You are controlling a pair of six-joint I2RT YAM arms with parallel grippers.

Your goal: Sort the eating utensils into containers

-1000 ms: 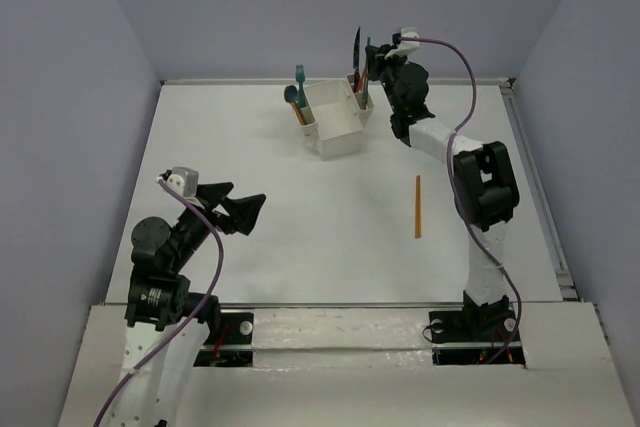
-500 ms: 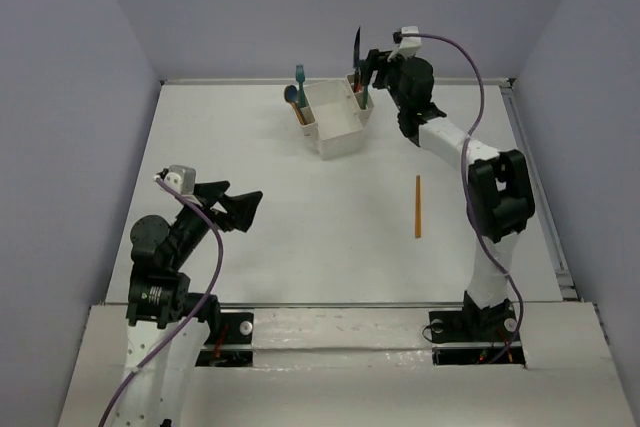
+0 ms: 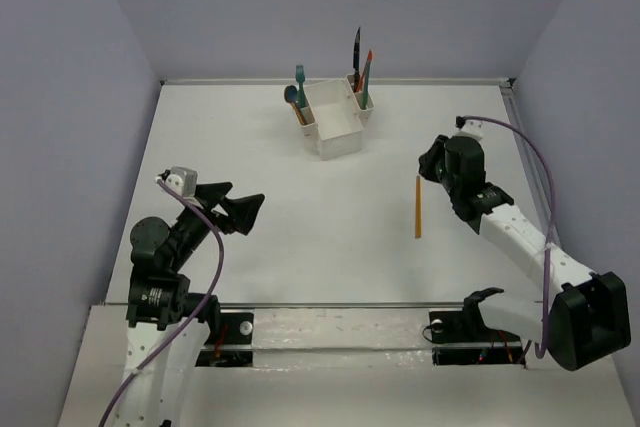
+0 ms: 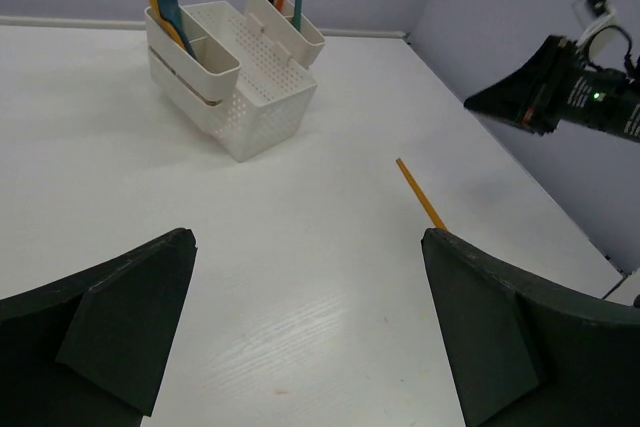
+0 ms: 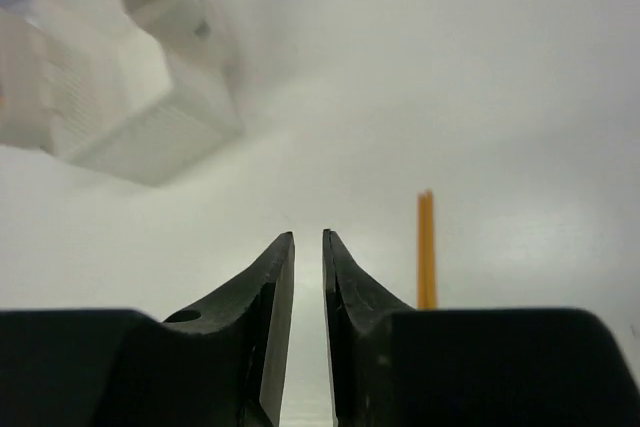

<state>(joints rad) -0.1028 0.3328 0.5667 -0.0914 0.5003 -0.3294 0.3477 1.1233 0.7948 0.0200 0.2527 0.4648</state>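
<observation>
The white caddy (image 3: 331, 123) stands at the back of the table. Its left slot holds a teal fork (image 3: 299, 75), a blue spoon (image 3: 291, 95) and an orange spoon (image 3: 299, 114). Its right slot holds the dark-handled knife (image 3: 355, 51), an orange utensil (image 3: 367, 65) and a teal one (image 3: 364, 98). A slim orange utensil (image 3: 418, 206) lies flat on the table, also in the right wrist view (image 5: 426, 249). My right gripper (image 3: 431, 161) hovers just right of its far end, jaws almost together and empty (image 5: 307, 236). My left gripper (image 3: 246, 211) is wide open and empty (image 4: 308, 239).
The caddy (image 4: 236, 79) and the slim orange utensil (image 4: 420, 192) show ahead in the left wrist view, with the right gripper (image 4: 505, 99) above the table at the right. Walls close in the table on three sides.
My right arm has pulled back from the caddy's right slot, toward the near right, to beside the orange utensil on the table. The left arm has not moved.
</observation>
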